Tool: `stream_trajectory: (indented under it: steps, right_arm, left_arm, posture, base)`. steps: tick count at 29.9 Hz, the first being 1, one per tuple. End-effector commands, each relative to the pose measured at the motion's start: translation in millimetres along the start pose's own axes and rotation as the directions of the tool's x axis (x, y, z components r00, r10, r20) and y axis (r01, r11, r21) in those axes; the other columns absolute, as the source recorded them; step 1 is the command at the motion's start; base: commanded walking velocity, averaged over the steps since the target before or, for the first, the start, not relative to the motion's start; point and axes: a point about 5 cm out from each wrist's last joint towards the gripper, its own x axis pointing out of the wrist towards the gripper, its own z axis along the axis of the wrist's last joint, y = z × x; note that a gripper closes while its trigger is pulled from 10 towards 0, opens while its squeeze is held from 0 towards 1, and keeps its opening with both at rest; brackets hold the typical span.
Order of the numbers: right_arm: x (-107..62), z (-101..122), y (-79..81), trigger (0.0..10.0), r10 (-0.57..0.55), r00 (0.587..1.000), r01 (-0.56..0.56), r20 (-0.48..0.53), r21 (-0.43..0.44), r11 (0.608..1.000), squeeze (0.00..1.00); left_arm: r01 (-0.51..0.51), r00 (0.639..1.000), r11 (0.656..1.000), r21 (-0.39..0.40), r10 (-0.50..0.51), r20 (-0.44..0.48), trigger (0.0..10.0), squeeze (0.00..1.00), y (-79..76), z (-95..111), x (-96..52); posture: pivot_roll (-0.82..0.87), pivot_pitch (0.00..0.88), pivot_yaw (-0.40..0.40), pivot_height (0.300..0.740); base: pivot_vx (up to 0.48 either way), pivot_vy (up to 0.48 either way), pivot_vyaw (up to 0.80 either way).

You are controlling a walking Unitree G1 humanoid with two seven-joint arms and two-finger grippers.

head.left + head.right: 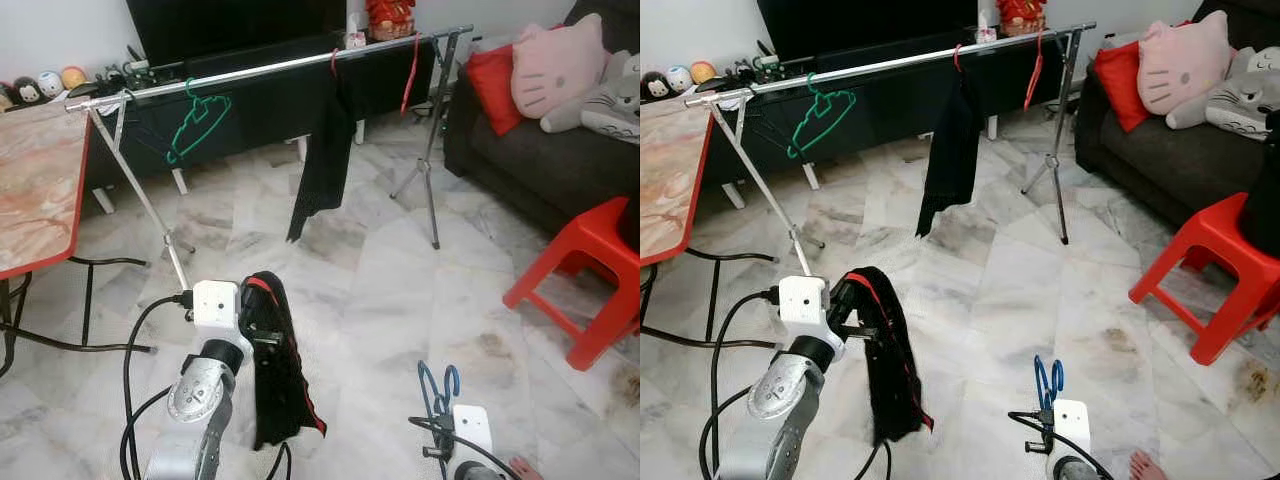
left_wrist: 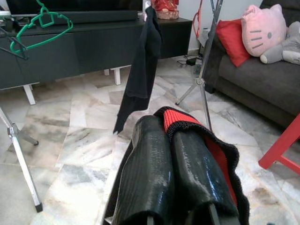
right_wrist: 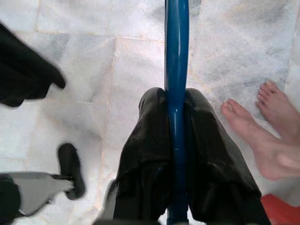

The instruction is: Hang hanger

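between right gripper (image 3: 176, 136) fingers, blue hanger (image 3: 176, 56), clamped; left gripper (image 2: 176, 164) gripping black garment (image 1: 275, 370)

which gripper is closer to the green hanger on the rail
Left. The left gripper, shut on a black garment, sits below the green hanger. The right gripper, clamping a blue hanger, is lower and farther right.

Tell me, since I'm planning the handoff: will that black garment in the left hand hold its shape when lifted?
Probably not. The black garment droops limply from the left hand, so it likely sags and swings. Knit-looking cloth should grip well.
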Motion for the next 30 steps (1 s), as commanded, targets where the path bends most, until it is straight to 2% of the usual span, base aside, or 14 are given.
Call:
stream_trajectory:
  steps: [1, 5, 8, 9, 10, 12, 16, 22, 24, 30]
  right_arm:
    - [2.7, 8, 13.9, 10.0, 0.031, 0.999, -0.031, 0.01, 0.001, 1.0, 0.0]
    - [3.3, 11, 20.1, 10.0, 0.047, 0.999, -0.047, 0.018, -0.008, 0.999, 0.0]
    - [3.1, 11, 19.7, 10.0, 0.052, 0.998, -0.052, 0.024, -0.008, 0.999, 0.0]
    - [1.1, 5, 9.7, 10.0, 0.043, 0.999, -0.042, 0.021, -0.048, 0.998, 0.0]
    - [-0.7, 0, 1.6, 10.0, 0.033, 0.999, -0.032, 0.016, -0.053, 0.998, 0.0]
    - [-1.6, -3, -1.7, 10.0, 0.031, 0.999, -0.031, 0.01, -0.036, 0.999, 0.0]
    - [-2.1, -7, -0.9, 10.0, 0.052, 0.999, -0.053, -0.009, -0.017, 0.998, 0.0]
    - [-2.6, -8, 0.3, 10.0, 0.072, 0.997, -0.073, -0.008, -0.048, 0.996, 0.0]
    - [-1.9, -6, 2.6, 10.0, 0.075, 0.997, -0.076, -0.009, -0.083, 0.994, 0.0]
    - [-1.2, -4, 6.2, 10.0, 0.089, 0.996, -0.089, -0.007, -0.073, 0.993, 0.0]
  left_arm:
    - [0.01, 1.0, 1.0, 0.018, -0.011, 0.025, 10.0, 0.0, -0.1, 9, 0.7]
    - [0.001, 1.0, 1.0, 0.02, -0.001, 0.029, 10.0, 0.0, 3.4, 12, 1.9]
    - [-0.002, 1.0, 1.0, 0.026, 0.001, 0.029, 10.0, 0.0, 5.4, 12, 2.4]
    - [-0.002, 1.0, 1.0, 0.031, 0.002, 0.027, 10.0, 0.0, 6.2, 12, 2.8]
    - [-0.003, 1.0, 0.999, 0.034, 0.002, 0.025, 10.0, 0.0, 6.5, 12, 3.3]
    - [-0.003, 1.0, 0.999, 0.035, 0.002, 0.025, 10.0, 0.0, 5.8, 12, 4.0]
    - [0.005, 1.0, 0.999, 0.04, -0.006, 0.023, 10.0, 0.0, 3.2, 13, 5.3]
    - [0.003, 1.0, 0.999, 0.044, -0.004, 0.019, 10.0, 0.0, 3.6, 12, 5.1]
    - [-0.001, 1.0, 0.999, 0.047, 0.0, 0.016, 10.0, 0.0, 4.8, 12, 4.9]
    - [-0.006, 1.0, 0.999, 0.052, 0.005, 0.01, 10.0, 0.0, 5.7, 12, 5.4]
  posture:
    - [-0.14, 0.0, 0.074, 0.74]
    - [-0.13, 0.0, 0.075, 0.74]
    - [-0.13, 0.0, 0.076, 0.74]
    - [-0.14, 0.0, 0.076, 0.74]
    - [-0.13, 0.0, 0.075, 0.74]
    - [-0.13, 0.0, 0.074, 0.74]
    - [-0.13, 0.0, 0.073, 0.74]
    - [-0.13, 0.0, 0.072, 0.74]
    - [-0.12, 0.0, 0.071, 0.74]
    - [-0.12, 0.0, 0.072, 0.74]
  base:
    - [0.0, 0.0, 0.0]
    - [0.0, 0.184, 0.0]
    - [0.0, 0.251, 0.58]
    - [0.0, 0.247, 0.79]
    - [0.0, 0.247, 0.79]
    - [0.0, 0.255, 0.79]
    - [0.0, 0.291, 0.39]
    - [0.0, 0.299, 0.0]
    - [0.0, 0.302, 0.8]
    - [0.0, 0.298, 0.67]
